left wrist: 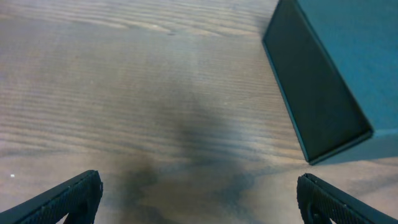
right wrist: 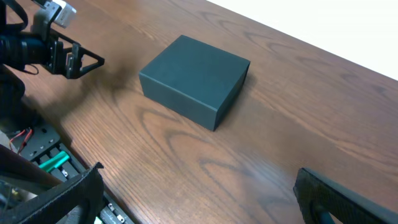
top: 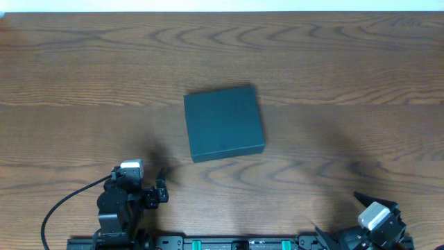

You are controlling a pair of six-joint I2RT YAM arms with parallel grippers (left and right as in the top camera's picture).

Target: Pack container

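The container (top: 224,123) is a dark teal matte box lying closed on the wooden table near its middle. It also shows at the upper right of the left wrist view (left wrist: 336,74) and in the middle of the right wrist view (right wrist: 194,79). My left gripper (top: 160,189) is open and empty near the front left edge, short of the box; its fingers show in its own view (left wrist: 199,196). My right gripper (top: 336,214) is open and empty at the front right; its fingers frame bare table (right wrist: 199,193).
The wooden table (top: 347,83) runs to a pale far edge (top: 222,5). The arm bases and a rail with green parts (top: 222,243) sit along the front edge. A black cable (top: 59,208) loops at the front left.
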